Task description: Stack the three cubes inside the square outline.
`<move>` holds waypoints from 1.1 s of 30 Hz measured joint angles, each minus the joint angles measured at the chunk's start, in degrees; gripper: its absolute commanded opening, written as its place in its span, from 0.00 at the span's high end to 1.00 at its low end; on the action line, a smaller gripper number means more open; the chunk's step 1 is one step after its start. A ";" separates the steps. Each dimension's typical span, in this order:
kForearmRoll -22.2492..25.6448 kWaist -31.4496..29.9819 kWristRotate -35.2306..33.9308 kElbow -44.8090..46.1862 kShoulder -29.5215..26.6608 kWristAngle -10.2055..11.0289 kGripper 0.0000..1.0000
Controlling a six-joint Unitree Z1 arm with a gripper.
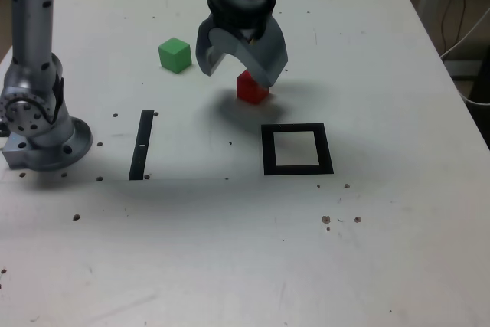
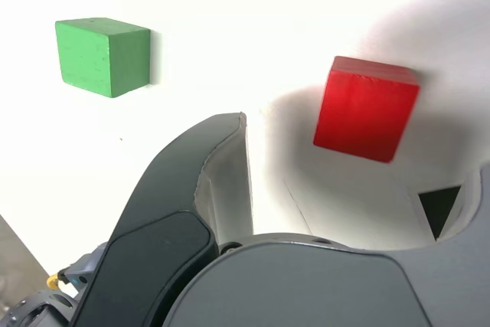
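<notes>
A red cube [image 1: 252, 89] rests on the white table just behind the square outline [image 1: 267, 151], a thick black frame with a pale centre. My gripper [image 1: 237, 74] hangs open over the red cube, its jaws spread wide to either side, and one finger hides part of the cube's top in the exterior view. A green cube [image 1: 174, 55] sits apart, toward the exterior view's left. In the wrist view the red cube [image 2: 366, 108] shows between the dark finger [image 2: 191, 189] and the pale blurred one, with the green cube [image 2: 102, 55] off to the side. Nothing is held.
The arm's grey base [image 1: 42, 139] stands at the exterior view's left edge. A thin black strip [image 1: 142, 145] lies flat between the base and the outline. Small dark specks dot the tabletop [image 1: 230, 250]. Cables hang beyond the table's right edge.
</notes>
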 measured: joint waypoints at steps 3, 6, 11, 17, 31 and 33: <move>-0.36 0.12 0.39 0.00 0.91 0.00 0.04; -1.52 0.12 1.29 0.21 1.20 0.00 0.05; -3.95 0.21 2.92 1.42 1.32 0.00 0.10; -5.38 0.26 4.30 1.47 2.80 0.00 0.14; -6.67 0.36 5.77 1.47 3.00 0.22 0.56; -6.76 0.39 5.77 1.46 3.00 0.23 0.59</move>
